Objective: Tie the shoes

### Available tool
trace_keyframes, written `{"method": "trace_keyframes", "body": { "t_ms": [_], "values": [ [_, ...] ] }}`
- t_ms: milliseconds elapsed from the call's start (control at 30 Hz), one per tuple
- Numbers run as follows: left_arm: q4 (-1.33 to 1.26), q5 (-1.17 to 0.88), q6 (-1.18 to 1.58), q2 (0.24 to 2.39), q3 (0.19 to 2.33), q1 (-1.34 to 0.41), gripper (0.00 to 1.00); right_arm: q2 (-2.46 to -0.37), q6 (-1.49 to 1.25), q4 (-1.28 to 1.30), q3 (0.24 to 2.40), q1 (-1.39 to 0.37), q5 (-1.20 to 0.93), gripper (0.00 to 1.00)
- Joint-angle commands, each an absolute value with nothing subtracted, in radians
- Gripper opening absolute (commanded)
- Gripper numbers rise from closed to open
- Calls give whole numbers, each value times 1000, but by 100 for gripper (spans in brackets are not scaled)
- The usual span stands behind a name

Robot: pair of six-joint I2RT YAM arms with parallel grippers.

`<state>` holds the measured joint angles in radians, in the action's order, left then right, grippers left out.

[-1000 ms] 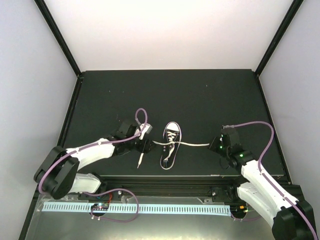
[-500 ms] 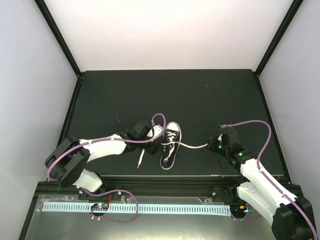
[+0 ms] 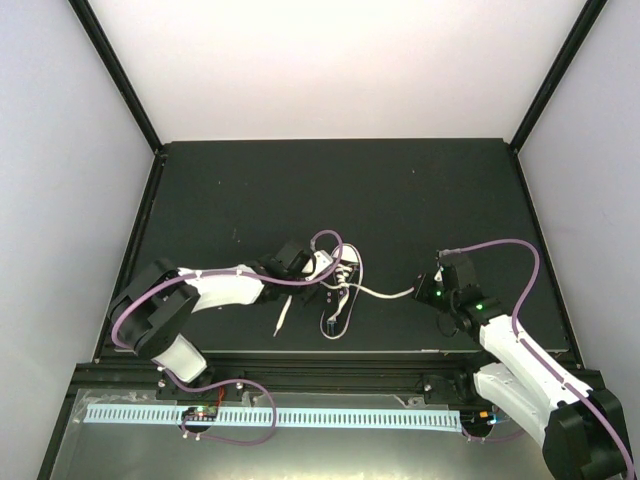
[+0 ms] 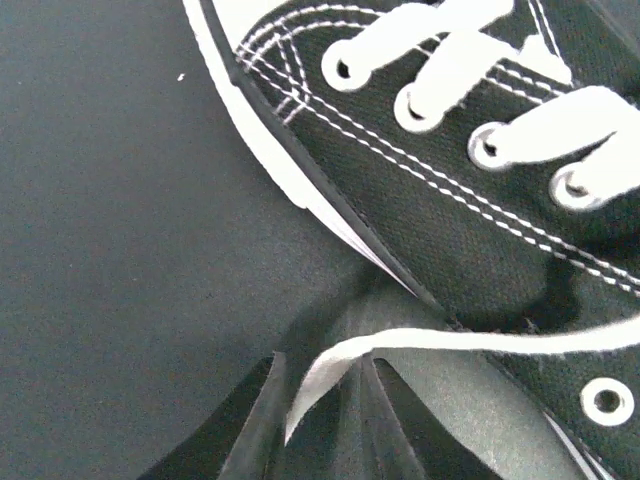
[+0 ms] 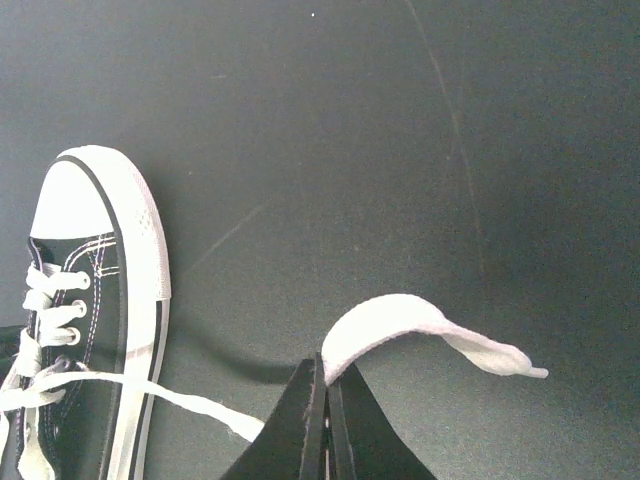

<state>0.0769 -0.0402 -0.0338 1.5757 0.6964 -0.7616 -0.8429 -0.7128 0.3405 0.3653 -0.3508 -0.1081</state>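
Observation:
The small black sneaker (image 3: pixel 341 292) with a white toe cap lies on the black table, toe pointing away. My left gripper (image 3: pixel 322 287) sits at the shoe's left side. In the left wrist view its fingers (image 4: pixel 255 420) stand slightly apart, and a white lace (image 4: pixel 330 365) runs loosely between them from the shoe (image 4: pixel 450 200). That lace's free end (image 3: pixel 281 317) lies on the table. My right gripper (image 3: pixel 426 292) is right of the shoe (image 5: pixel 95 300). It (image 5: pixel 325 385) is shut on the other lace (image 5: pixel 400 315), whose tip curls off to the right.
The black table top (image 3: pixel 400 190) is bordered by white walls at the back and sides. Its near edge (image 3: pixel 400 352) runs just in front of the shoe. A purple cable (image 3: pixel 325 240) loops above the left wrist.
My left gripper has moved right, from beside the lace end up against the shoe. The lace end on the table has stayed put. The right lace has gone from taut to slack.

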Motion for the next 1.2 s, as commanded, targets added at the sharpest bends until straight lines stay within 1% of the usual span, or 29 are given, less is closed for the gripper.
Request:
{"method": "trace_keyframes", "body": {
  "t_ms": [0, 67, 133, 333, 367, 433, 500, 633, 733, 833, 933, 1167],
  "values": [
    [19, -5, -44, 1577, 708, -767, 15, -836, -706, 331, 376, -345, -102, 1],
    [1, -12, -38, 1568, 695, -768, 6, -836, -704, 334, 377, -344, -100, 2],
    [-21, -28, -35, 1555, 679, -767, 2, -837, -702, 336, 380, -344, -99, 2],
    [-59, -54, -38, 1509, 641, -767, 2, -841, -694, 345, 391, -344, -92, 2],
    [-60, -56, -42, 1504, 640, -767, 6, -841, -693, 345, 392, -344, -92, 2],
    [-45, -38, -44, 1510, 650, -767, 22, -841, -694, 345, 393, -344, -94, 2],
    [-25, -8, -47, 1527, 665, -767, 29, -842, -694, 344, 393, -344, -98, 2],
    [-5, 33, -55, 1553, 681, -768, 39, -842, -694, 344, 393, -344, -98, 2],
    [1, 16, -65, 1570, 692, -767, 43, -843, -692, 344, 393, -344, -99, 2],
    [34, 2, -70, 1614, 732, -767, 44, -846, -690, 339, 393, -344, -103, 2],
    [53, -15, -66, 1653, 761, -767, 42, -849, -690, 340, 396, -344, -105, 2],
    [62, -39, -41, 1697, 774, -766, 30, -845, -692, 338, 391, -344, -107, 2]
  ]
}}
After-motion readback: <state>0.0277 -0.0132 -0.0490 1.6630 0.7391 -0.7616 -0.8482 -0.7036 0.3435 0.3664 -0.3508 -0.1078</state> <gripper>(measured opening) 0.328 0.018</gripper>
